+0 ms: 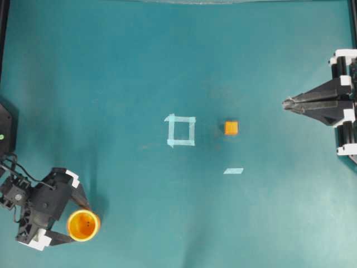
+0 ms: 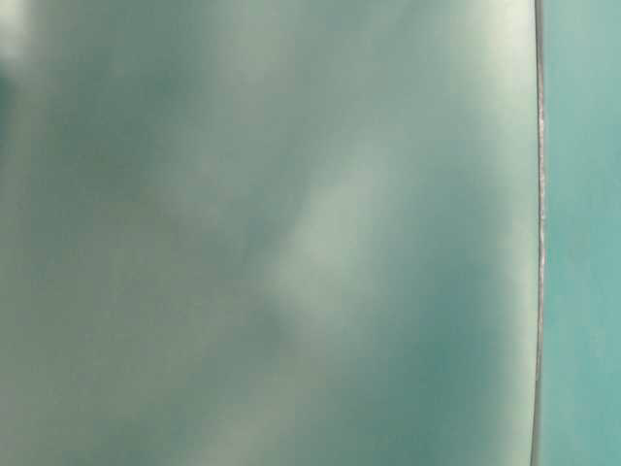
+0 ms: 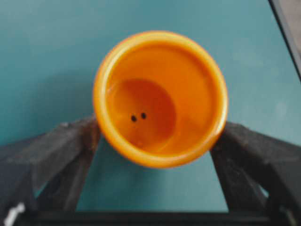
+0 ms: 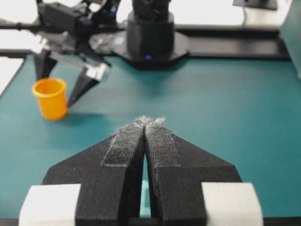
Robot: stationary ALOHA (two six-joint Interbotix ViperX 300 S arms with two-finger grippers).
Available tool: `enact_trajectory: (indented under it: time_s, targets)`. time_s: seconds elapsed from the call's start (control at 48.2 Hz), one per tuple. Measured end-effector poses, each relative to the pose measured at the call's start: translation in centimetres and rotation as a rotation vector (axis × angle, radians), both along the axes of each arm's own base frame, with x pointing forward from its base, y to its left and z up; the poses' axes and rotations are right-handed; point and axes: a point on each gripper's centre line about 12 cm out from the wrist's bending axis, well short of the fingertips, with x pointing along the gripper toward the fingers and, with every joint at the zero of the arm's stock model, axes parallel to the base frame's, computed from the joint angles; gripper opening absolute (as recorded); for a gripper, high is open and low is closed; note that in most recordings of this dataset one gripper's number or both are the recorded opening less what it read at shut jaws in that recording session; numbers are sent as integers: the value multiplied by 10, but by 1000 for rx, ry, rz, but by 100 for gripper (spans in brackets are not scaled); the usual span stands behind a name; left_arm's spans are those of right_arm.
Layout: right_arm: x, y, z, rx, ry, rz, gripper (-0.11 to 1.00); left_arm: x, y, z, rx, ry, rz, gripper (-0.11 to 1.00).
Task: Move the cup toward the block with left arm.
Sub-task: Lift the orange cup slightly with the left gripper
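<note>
- Cup [image 1: 83, 225] is the thing I must move. It stands upright on the green table [image 1: 111, 72], well apart from the block [image 1: 231, 128], which sits just beside the tape square [image 1: 181, 130].
- I see the left gripper [image 1: 66, 222] wrapped around the cup, one finger [image 3: 61, 150] on each side of it. The jaws are spread wide and not squeezing. From the wrist view the fingers look very near the cup walls, but I cannot tell if they touch.
- I think the cup is light and made of smooth, hard plastic. It looks empty, with two tiny dark dots on its floor.
- I guess it can slip or tip over if I push it high up near the rim. It is wider at the top than at the bottom.
- I would take hold low on the round wall, with one finger on each side, and squeeze gently so it does not pop out.
- My right gripper [image 1: 290, 103] is far from the cup, on the other side of the block. Its jaws are pressed together with nothing in them.
</note>
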Motion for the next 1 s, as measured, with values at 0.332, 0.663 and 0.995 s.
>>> enact_trajectory:
  time_s: [0.332,0.663,0.995]
  targets:
    - [0,0,0,-2,2,0,0,9,-2,5,-23,-62,-2,89]
    - [0,0,0,0,2,0,0,22,-4,2,-22,-63,19,89]
    - [0,0,0,0,2,2,0,26,-6,-3,3,-40,8,78]
